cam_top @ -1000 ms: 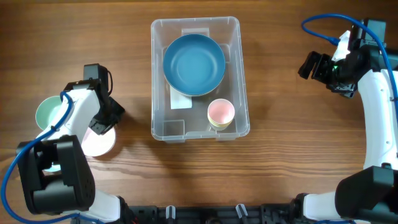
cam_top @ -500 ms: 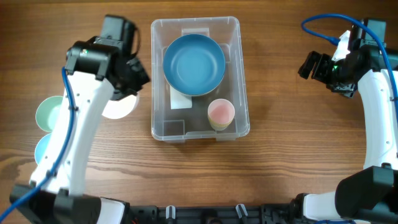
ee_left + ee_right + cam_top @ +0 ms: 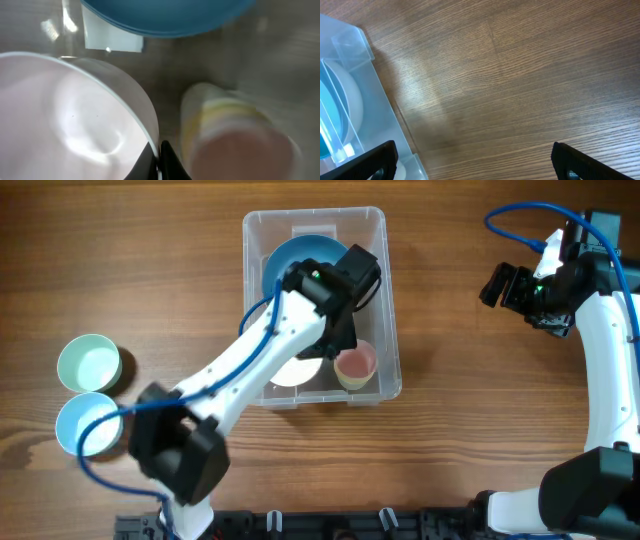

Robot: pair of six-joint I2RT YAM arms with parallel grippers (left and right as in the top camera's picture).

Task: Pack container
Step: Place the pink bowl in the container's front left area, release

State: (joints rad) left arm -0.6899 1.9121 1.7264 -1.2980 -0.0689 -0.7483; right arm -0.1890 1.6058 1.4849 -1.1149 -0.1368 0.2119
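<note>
The clear plastic container (image 3: 385, 290) stands at the table's middle, with a blue bowl (image 3: 300, 255) at its far end and a pink cup (image 3: 355, 366) at its near right. My left gripper (image 3: 330, 345) reaches into it, shut on the rim of a white bowl (image 3: 293, 371), held low over the near part of the bin. In the left wrist view the fingers (image 3: 162, 165) pinch the white bowl's (image 3: 65, 125) rim, with the pink cup (image 3: 240, 140) just right and the white label (image 3: 112, 35) under the blue bowl (image 3: 165, 15). My right gripper (image 3: 497, 284) is open and empty, right of the container (image 3: 350, 100).
A pale green cup (image 3: 88, 363) and a light blue cup (image 3: 85, 423) stand side by side at the table's left edge. Bare wood lies between the container and the right arm.
My left arm has swung right from the table's left side, carrying the white bowl over the container's left wall and into the bin. The right arm has not moved.
</note>
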